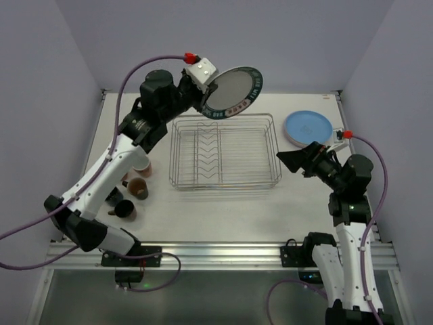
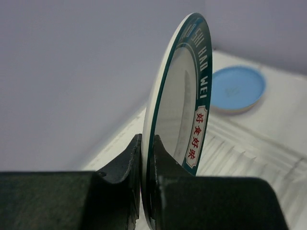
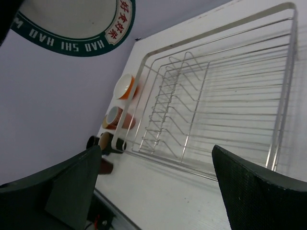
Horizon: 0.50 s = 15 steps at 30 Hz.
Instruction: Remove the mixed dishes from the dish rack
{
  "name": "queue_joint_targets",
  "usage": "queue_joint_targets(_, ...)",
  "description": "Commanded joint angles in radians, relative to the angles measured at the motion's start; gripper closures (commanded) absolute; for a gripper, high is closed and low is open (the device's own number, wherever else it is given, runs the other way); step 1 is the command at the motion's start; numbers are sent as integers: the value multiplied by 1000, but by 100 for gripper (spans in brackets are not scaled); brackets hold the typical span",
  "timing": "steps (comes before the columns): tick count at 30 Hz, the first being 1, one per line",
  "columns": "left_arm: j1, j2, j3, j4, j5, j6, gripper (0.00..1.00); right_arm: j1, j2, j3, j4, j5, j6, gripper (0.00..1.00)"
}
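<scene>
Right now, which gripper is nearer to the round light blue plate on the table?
Right. The right gripper hovers open close to the light blue plate, beside the silver wire dish rack. The left gripper is beyond the rack's far edge, shut on the round patterned-rim plate.

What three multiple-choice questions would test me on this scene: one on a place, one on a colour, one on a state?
1. Where is the blue plate? A) on the table, right of the rack B) inside the rack C) in a gripper
2. What colour is the rim of the lettered plate held by the left gripper? A) yellow B) pink C) dark green
3. How is the right gripper? A) shut tight B) open and empty C) gripping a plate

Answers: 1 A, it lies flat on the table beyond the rack's right side. 2 C, a dark green band with white letters rings it. 3 B, its jaws stand wide apart with nothing between.
</scene>
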<state>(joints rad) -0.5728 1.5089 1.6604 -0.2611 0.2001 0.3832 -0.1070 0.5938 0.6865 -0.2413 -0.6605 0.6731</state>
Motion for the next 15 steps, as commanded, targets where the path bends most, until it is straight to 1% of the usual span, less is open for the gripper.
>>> queue_joint_targets(1,-12,-114,-68,165,-145,-679,100,-3,59,39,213,-233,104,1)
queue_joint_targets(2,-12,-128,-155,171,-125,-755,100,-3,76,44,250,-275,126,2)
queue_joint_targets(3,-15,-162,-213,236,-73,-824,100,-2,96,62,261,-289,126,2)
queue_joint_targets(4,-19,-182,-281,316,-56,-953,100,-2,115,74,255,-298,123,5)
queue_joint_targets(5,-25,-205,-424,386,-42,-1010,100,0,150,87,241,-318,106,6)
queue_joint_targets(6,-29,-240,-482,484,-41,-1071,100,1,162,106,217,-326,99,8)
queue_joint_targets(7,-32,-252,-526,509,-50,-1178,100,4,170,111,212,-327,92,9)
queue_joint_targets(8,-33,-262,-560,523,-66,-1216,100,16,178,116,202,-323,71,10)
queue_joint_targets(9,-45,-283,-611,528,-120,-1257,100,26,184,122,194,-298,57,11)
queue_joint_targets(10,-56,-292,-635,539,-146,-1329,100,36,190,126,183,-275,42,13)
queue_joint_targets(12,-82,-315,-683,540,-195,-1389,100,81,242,165,108,-207,-26,16)
queue_joint_targets(13,-93,-322,-692,540,-200,-1420,100,99,264,179,64,-205,-52,18)
queue_joint_targets(14,-113,-337,-702,540,-246,-1428,100,99,296,189,53,-196,-61,23)
queue_joint_targets(15,-124,-346,-711,539,-260,-1432,100,131,305,208,42,-173,-72,23)
